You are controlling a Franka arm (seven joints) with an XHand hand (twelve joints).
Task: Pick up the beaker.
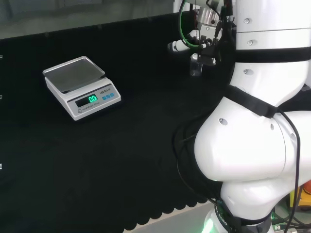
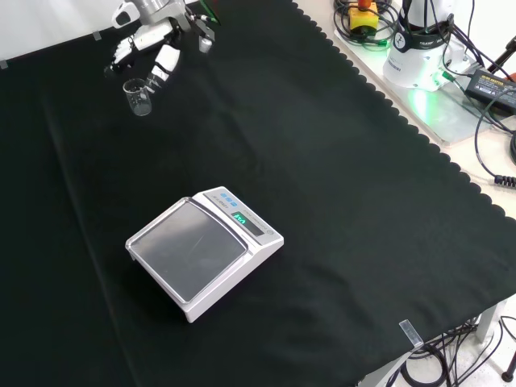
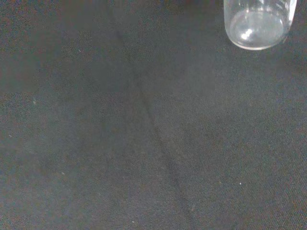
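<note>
Black cloth (image 2: 339, 201) covers bench; we see scale (image 2: 203, 251) mid-frame in front view. Beaker (image 2: 138, 97) upright at upper left, hand (image 2: 153, 44) just above, fingers spread, holding nothing.

Beaker (image 2: 138, 97): small, clear glass, appears empty. Upright, mouth up. In the front view it sits near the far left corner of the black cloth, well apart from the scale. Head view: at upper right beside the arm (image 1: 196, 66). Round base visible in the wrist view (image 3: 257, 24).
</note>
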